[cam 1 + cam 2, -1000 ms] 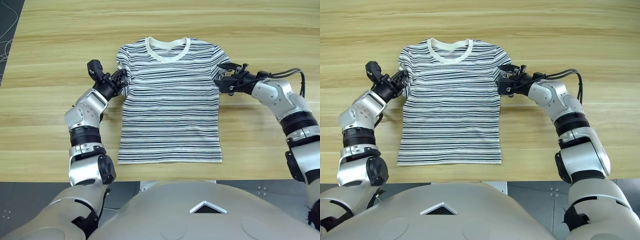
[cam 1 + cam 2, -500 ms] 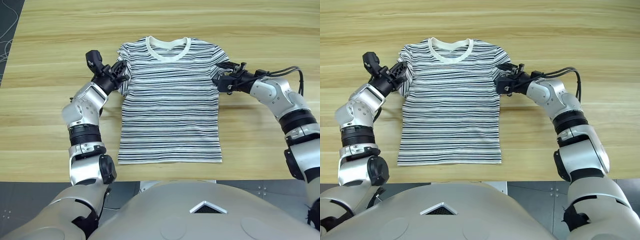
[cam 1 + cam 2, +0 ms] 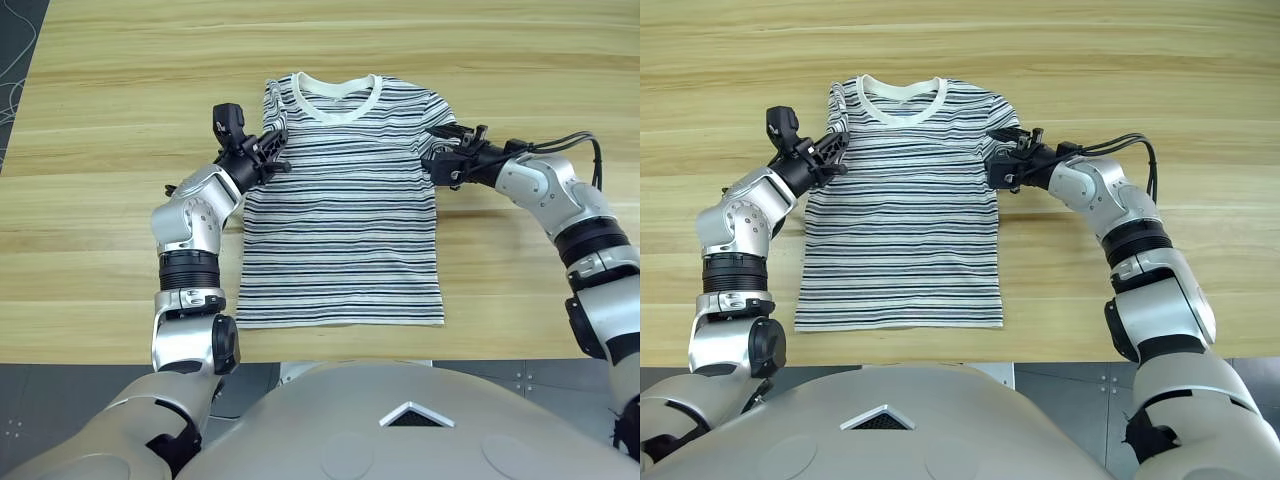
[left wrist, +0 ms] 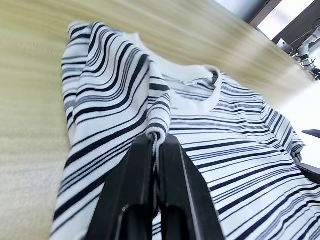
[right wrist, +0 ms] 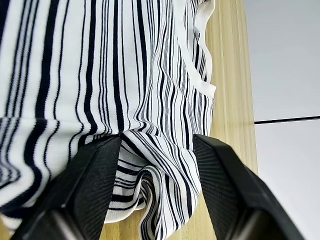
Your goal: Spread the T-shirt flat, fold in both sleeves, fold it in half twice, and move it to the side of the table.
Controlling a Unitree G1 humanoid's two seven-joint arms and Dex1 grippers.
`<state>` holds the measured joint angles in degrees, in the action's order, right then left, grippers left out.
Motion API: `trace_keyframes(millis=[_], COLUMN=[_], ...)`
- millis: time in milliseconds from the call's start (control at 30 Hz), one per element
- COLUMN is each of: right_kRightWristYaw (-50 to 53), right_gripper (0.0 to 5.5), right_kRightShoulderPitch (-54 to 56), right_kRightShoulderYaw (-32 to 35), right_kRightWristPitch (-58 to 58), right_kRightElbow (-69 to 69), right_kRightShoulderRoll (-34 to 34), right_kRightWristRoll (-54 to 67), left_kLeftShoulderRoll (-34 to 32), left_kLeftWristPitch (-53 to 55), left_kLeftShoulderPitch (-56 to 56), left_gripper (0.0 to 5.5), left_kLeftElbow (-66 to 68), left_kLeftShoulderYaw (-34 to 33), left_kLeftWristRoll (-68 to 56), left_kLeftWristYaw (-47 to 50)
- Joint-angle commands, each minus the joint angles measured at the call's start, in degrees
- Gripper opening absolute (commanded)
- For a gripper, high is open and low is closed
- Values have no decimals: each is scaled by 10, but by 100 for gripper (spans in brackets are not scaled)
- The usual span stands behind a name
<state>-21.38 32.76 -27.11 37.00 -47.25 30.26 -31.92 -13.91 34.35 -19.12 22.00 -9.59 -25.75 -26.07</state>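
Two sets of fingers are sitting at the shirt (image 3: 340, 230), which is lying flat in the middle of the desk (image 3: 100, 220), collar toward the top of the frame. Left fingers (image 4: 140, 165) are pinching a sleeve hem (image 4: 157, 131) tight, holding it over the chest left of the collar. Right fingers (image 5: 90, 170) are standing wide apart, straddling the bunched sleeve (image 5: 150, 185) at right.

A light wood-grain table (image 3: 100, 220) is spread across pretty much the whole scene, grain run left to right. Dark grey floor (image 3: 60, 400) is seen at the near edge, thin cables (image 3: 12, 55) laid far left.
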Motion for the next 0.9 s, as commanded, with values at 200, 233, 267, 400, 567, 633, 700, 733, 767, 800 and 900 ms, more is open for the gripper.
trace_keyframes(millis=[200,233,267,400,567,633,700,733,767,800,900], right_kRightWristYaw=[-3,-3,-4,-6,-5,-4,0,-2,-14,-45,-205], right_gripper=[266,266,266,266,266,266,266,266,266,266,266], right_kRightShoulderPitch=[12,13,13,14,15,15,18,21,22,22,26], right_kRightShoulderYaw=[-3,-3,-2,-2,-3,-1,4,13,25,48,155], right_kRightWristPitch=[7,7,7,8,11,15,18,21,24,26,-39], right_kRightElbow=[3,3,3,4,7,10,14,16,17,20,27], right_kRightShoulderRoll=[-2,-2,-2,-3,-4,-5,-4,-1,-1,-3,-25], right_kRightWristRoll=[-5,-5,-4,-4,-4,-2,2,14,37,89,323], left_kLeftShoulderRoll=[0,1,1,0,-4,-6,-15,-26,-36,-50,-87], left_kLeftWristPitch=[-12,-10,-7,8,29,40,46,39,29,15,-21], left_kLeftShoulderPitch=[-1,1,3,21,48,60,73,83,94,104,107], left_gripper=[125,139,157,228,311,339,369,376,376,376,376], left_kLeftElbow=[13,7,-1,-41,-98,-126,-151,-170,-189,-216,-253], left_kLeftShoulderYaw=[10,12,15,37,51,62,81,95,106,110,70], left_kLeftWristRoll=[19,19,18,17,10,9,14,21,26,24,4], left_kLeftWristYaw=[-10,-12,-16,-34,-48,-55,-68,-82,-96,-117,-158])
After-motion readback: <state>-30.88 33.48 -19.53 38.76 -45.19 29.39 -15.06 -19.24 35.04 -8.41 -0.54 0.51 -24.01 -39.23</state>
